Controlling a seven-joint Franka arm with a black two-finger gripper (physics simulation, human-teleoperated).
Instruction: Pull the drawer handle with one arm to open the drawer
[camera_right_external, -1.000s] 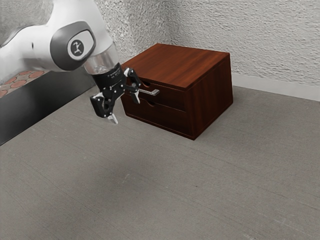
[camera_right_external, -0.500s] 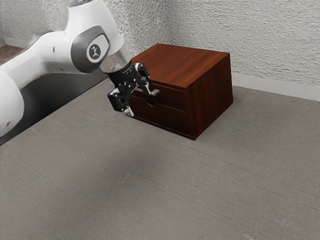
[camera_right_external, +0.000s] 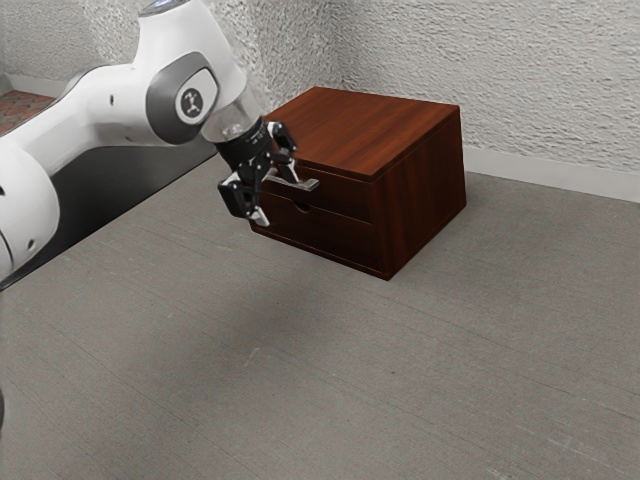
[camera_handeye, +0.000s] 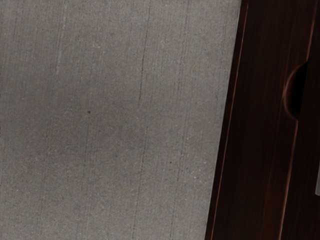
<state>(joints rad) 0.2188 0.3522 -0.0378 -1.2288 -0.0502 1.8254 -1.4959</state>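
1. our claw (camera_right_external: 277, 198) hangs spread at the front of the wooden cabinet (camera_right_external: 372, 128), one finger right by the silver drawer handle (camera_right_external: 306, 184), nothing pinched.
2. the handle juts from the top drawer (camera_right_external: 340, 193), just beyond the claw; that drawer looks shut.
3. risk: only the handle's near end seems to sit within the claw's span, so a pinch may catch the tip and slip off on the pull.
4. risk: a finger may strike the drawer face first and shove the cabinet across the floor (camera_handeye: 115, 125).
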